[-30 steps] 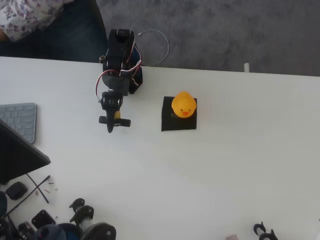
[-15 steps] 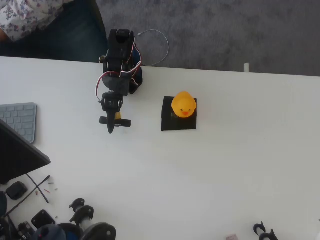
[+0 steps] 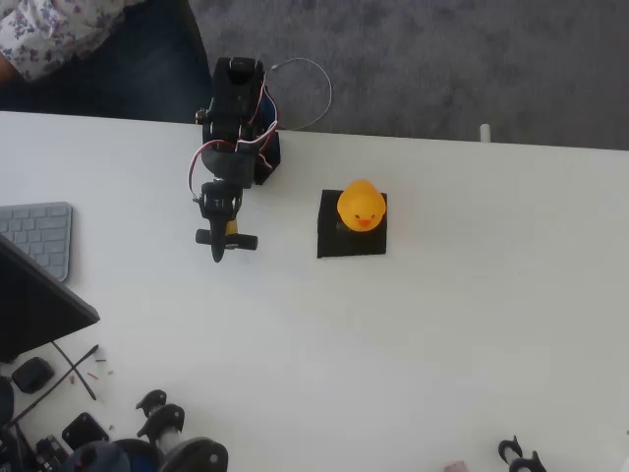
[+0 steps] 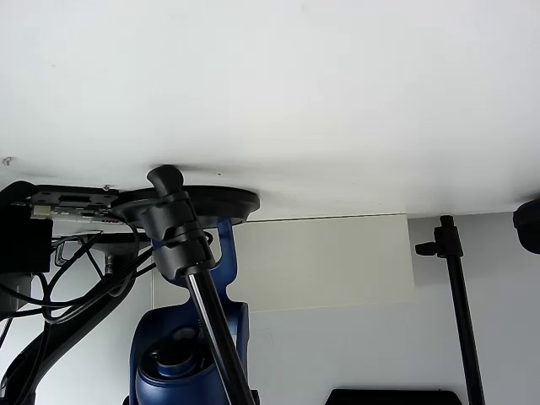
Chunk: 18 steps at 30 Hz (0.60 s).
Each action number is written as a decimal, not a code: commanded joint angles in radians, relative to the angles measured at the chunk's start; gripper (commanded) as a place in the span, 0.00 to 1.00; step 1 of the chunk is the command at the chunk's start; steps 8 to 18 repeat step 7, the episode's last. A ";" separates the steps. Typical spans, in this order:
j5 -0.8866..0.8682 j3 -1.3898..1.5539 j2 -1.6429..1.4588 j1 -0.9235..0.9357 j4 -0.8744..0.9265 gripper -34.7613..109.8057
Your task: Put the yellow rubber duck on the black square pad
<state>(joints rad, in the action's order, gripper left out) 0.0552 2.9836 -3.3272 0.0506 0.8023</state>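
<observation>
Evidently the duck [image 3: 361, 206] is seated on the pad [image 3: 339, 242], placement judged complete; the fingers [image 3: 217, 252], well apart, grasp nothing, their opening indeterminable.

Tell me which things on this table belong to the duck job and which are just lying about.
Belongs to the job:
yellow rubber duck, sitting on the pad
black square pad
tool, away to the left of the pad in the overhead view

Just lying about:
grey keyboard
dark parts and cables at the lower left edge
</observation>
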 commanded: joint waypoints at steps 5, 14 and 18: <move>0.005 0.011 -0.014 -0.005 0.005 0.27; 0.011 0.011 -0.011 -0.005 0.005 0.27; 0.011 0.011 -0.011 -0.005 0.005 0.27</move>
